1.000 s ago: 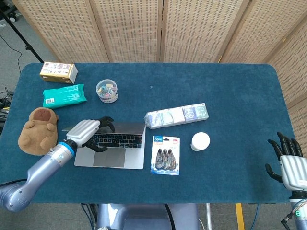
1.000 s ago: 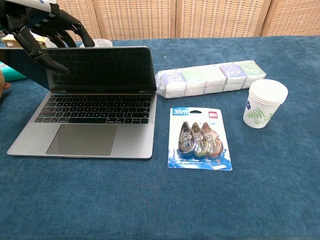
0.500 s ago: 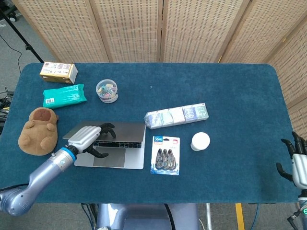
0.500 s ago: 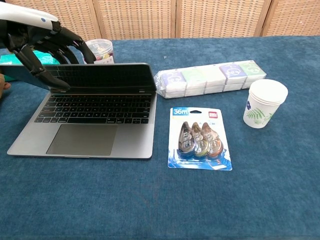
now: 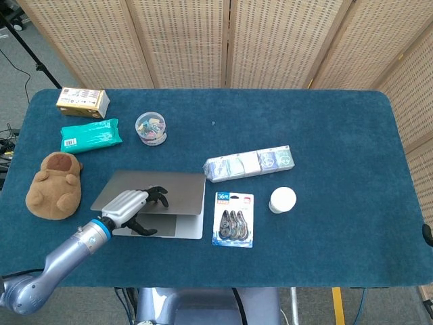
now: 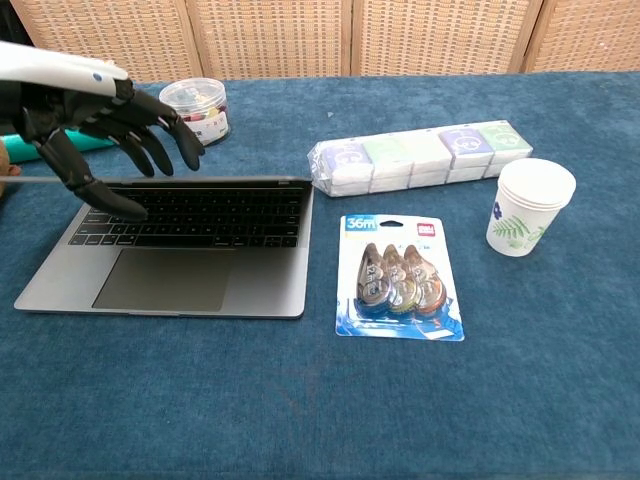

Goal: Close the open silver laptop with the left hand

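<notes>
The silver laptop (image 5: 169, 187) lies at the front left of the blue table (image 5: 325, 135), its lid tilted low over the keyboard and still ajar. In the chest view the lid shows as a thin edge above the keys of the laptop (image 6: 200, 290). My left hand (image 5: 133, 206) rests on the lid's left part, fingers spread over its back, thumb under its edge; the left hand (image 6: 95, 125) holds nothing. Only a dark tip of my right hand (image 5: 427, 234) shows at the right border of the head view.
A row of tissue packs (image 5: 248, 164) lies just right of the laptop's hinge. A pack of correction tapes (image 5: 233, 220) and a paper cup (image 5: 282, 200) sit to its right. A brown plush (image 5: 54, 185), a green pack (image 5: 90, 135), a clip tub (image 5: 151, 127) and a box (image 5: 82, 101) lie left and behind.
My left hand has pushed the lid from upright down to nearly flat over the keyboard, moving toward me. The right hand has moved almost out of the head view.
</notes>
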{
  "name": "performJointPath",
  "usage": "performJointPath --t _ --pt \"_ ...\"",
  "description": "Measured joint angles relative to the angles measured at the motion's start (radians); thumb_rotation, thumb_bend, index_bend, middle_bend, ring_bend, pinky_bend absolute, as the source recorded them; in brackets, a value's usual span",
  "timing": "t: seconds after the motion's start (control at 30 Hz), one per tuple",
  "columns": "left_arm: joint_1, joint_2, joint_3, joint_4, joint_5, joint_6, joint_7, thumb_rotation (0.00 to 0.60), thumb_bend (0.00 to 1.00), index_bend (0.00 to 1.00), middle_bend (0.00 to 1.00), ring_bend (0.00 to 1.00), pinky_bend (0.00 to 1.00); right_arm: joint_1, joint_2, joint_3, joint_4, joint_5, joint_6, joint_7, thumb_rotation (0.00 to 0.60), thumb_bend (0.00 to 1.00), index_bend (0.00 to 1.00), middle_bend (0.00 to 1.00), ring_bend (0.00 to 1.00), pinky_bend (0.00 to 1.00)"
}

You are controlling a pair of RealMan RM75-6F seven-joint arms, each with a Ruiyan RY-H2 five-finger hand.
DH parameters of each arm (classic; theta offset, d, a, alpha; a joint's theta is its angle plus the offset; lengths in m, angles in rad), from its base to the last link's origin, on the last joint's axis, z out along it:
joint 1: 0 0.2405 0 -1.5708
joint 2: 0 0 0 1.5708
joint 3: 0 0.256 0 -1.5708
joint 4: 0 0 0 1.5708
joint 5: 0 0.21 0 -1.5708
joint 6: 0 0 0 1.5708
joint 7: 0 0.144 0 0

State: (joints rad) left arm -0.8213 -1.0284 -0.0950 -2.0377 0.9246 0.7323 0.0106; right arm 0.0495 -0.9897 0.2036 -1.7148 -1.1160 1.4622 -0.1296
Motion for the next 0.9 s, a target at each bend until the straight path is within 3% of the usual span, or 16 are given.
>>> performJointPath --t 0.9 --pt "0.048 -0.081 0.094 0.035 0.014 -0.008 0.022 0.6 0.2 0.36 0.2 0.26 0.24 -0.018 0.004 0.038 -0.002 0.043 0.041 0.012 0.6 0.37 0.17 0.0 0.0 0.0"
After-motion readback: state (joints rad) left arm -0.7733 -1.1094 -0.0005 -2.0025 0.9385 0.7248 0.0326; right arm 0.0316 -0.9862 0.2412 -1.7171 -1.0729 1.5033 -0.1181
